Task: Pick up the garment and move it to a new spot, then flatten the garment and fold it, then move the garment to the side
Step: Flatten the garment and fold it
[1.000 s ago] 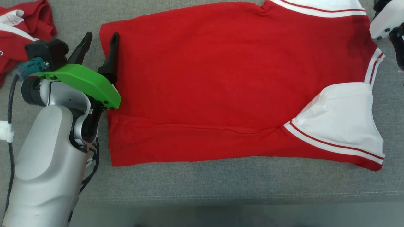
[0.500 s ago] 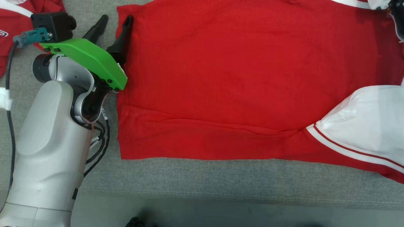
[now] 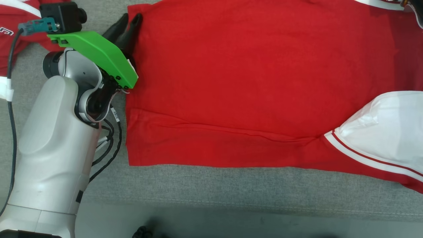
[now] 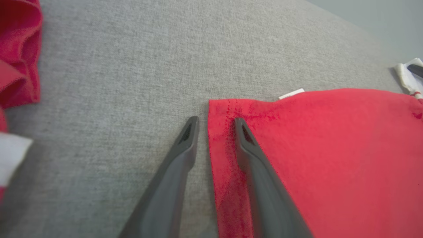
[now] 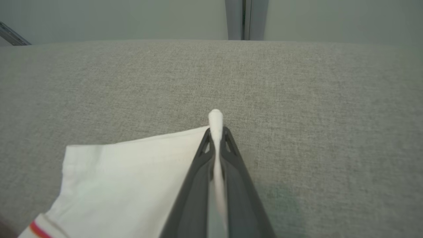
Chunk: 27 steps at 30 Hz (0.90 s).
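Head view: garment [image 3: 251, 82] lies spread on the grey cushion [image 3: 231, 188], left gripper [image 3: 127, 21] at its upper-left corner. Left wrist view: fingers narrowly parted, straddling the hem [image 4: 228, 109], nothing clamped. Right wrist view: right gripper [image 5: 216, 132] pinches the white sleeve [image 5: 132, 172].

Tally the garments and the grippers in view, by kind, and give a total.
Garments: 2, the red shirt laid flat and a crumpled red garment.
Grippers: 2, the left gripper and the right gripper.
Total: 4.
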{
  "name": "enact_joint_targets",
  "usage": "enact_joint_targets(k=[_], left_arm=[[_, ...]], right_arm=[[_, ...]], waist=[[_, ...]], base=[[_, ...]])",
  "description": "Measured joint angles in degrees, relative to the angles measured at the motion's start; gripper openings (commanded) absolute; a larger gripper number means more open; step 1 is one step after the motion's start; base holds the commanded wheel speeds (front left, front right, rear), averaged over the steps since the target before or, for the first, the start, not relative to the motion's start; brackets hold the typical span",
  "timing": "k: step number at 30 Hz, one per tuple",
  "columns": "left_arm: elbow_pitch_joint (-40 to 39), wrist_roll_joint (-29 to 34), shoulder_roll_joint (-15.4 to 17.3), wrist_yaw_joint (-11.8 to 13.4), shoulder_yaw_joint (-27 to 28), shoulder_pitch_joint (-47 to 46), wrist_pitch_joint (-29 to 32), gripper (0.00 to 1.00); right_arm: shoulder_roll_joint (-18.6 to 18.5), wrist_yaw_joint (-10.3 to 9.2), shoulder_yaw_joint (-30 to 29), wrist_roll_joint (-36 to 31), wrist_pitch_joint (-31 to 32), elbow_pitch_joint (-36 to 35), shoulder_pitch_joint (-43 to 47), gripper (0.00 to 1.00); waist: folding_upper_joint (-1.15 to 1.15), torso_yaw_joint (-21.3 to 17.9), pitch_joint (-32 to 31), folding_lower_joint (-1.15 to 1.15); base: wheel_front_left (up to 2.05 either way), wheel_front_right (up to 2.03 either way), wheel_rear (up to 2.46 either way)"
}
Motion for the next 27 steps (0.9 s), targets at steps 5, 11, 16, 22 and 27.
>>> enact_joint_targets(k=[5, 11, 16, 22, 27], left_arm=[[-0.3, -0.1, 0.5, -0.3, -0.7, -0.1, -0.8, 0.0], [-0.5, 0.1, 1.0, -0.3, -0.1, -0.1, -4.6, 0.0], [-0.5, 0.5, 1.4, 0.1, 1.0, -0.3, -7.5, 0.0], [-2.1, -0.1, 2.8, 0.0, 1.2, 0.9, -7.8, 0.0], [-6.2, -1.3, 4.9, -0.1, 1.3, 5.6, -7.1, 0.0]], right_arm=[[-0.8, 0.0, 1.5, 1.6, -1.0, -1.1, -0.2, 0.0], [-1.5, 0.01, 3.7, 3.3, -4.3, -3.4, -0.3, 0.0], [-2.5, 0.01, 5.5, 4.9, -7.4, -5.7, 0.3, 0.0], [-5.5, 0.0, 8.5, 8.0, -11.0, -12.2, 4.6, 0.0], [-10.2, -0.01, 11.3, 10.8, -15.5, -21.9, 11.3, 0.0]], waist=[[0.0, -0.6, -0.3, 0.0], [0.0, -1.4, -0.8, 0.0], [0.0, -1.9, -1.8, 0.0], [0.0, -2.7, -3.0, 0.0], [0.0, -4.0, -3.9, 0.0]], base=[[0.0, 0.0, 0.0], [0.0, 0.0, 0.0], [0.0, 0.0, 0.0], [0.0, 0.0, 0.0], [0.0, 0.0, 0.0]])
